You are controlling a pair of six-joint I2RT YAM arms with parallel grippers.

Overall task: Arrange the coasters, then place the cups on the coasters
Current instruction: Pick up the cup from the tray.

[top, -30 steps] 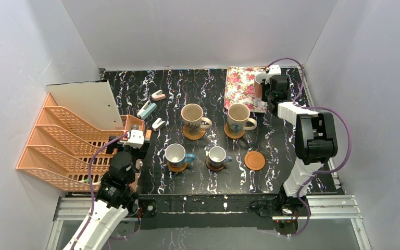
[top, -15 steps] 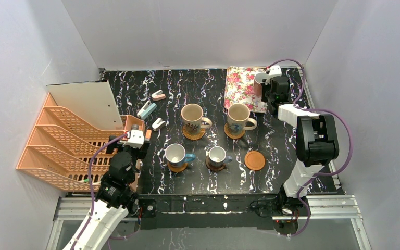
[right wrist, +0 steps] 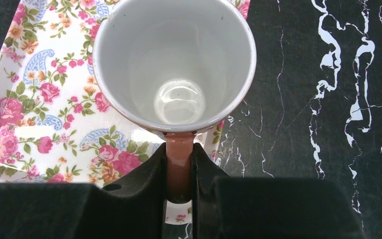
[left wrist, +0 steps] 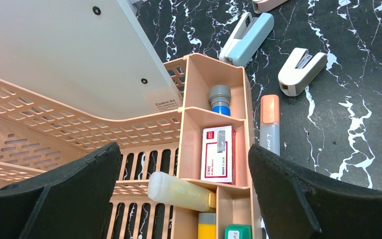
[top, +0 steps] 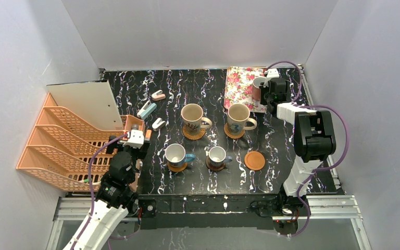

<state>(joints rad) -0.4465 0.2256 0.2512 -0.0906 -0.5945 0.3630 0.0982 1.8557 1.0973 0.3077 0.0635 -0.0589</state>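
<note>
Over the floral tray (right wrist: 40, 99), cup (right wrist: 174, 64) just ahead of right claw (right wrist: 179, 164), handle (right wrist: 179, 147) clamped.

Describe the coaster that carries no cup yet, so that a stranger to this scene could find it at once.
On the black marbled table, take the row nearer the arm bases. Right of the left small cup and the right small cup lies a smooth orange-brown coaster. It alone among the coasters is bare, its whole round face showing.
</note>
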